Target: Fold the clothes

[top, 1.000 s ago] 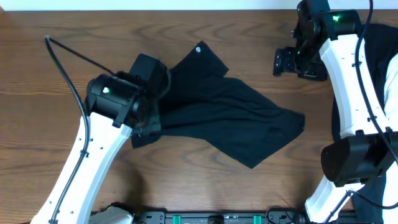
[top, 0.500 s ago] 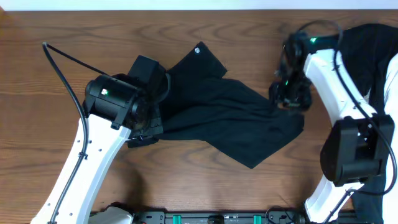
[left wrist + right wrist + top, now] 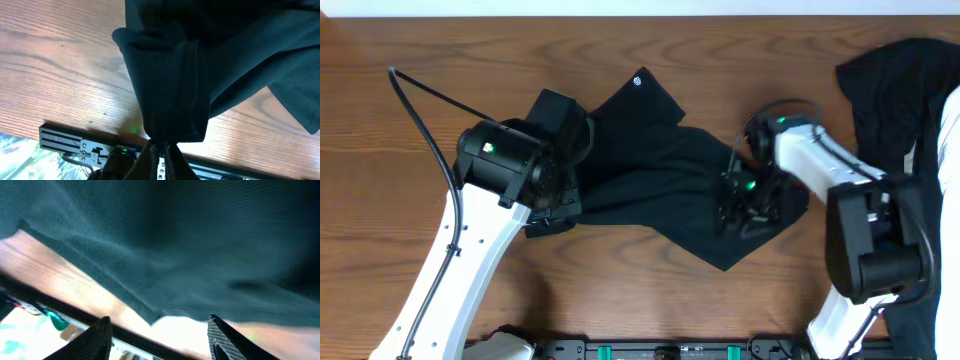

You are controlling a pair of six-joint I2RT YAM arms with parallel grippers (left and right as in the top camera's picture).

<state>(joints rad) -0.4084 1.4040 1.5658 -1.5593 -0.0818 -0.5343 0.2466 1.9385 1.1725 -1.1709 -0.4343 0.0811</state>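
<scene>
right gripper (image 3: 744,204) moved onto clothes (image 3: 660,172), jaws narrower

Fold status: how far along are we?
Done: nothing, the clothes lie crumpled and unfolded on the table. In hand: left gripper pinches a bunched edge; right gripper sits over the opposite end, jaws apart, no grip visible. Left: every fold.

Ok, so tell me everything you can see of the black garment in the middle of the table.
The clothes are a soft, matte black garment lying crumpled across the wooden table. A tiny round white logo sits near its far corner. The left tool is shut on a bunched fold at its left edge; the open right tool is over its right end.
</scene>
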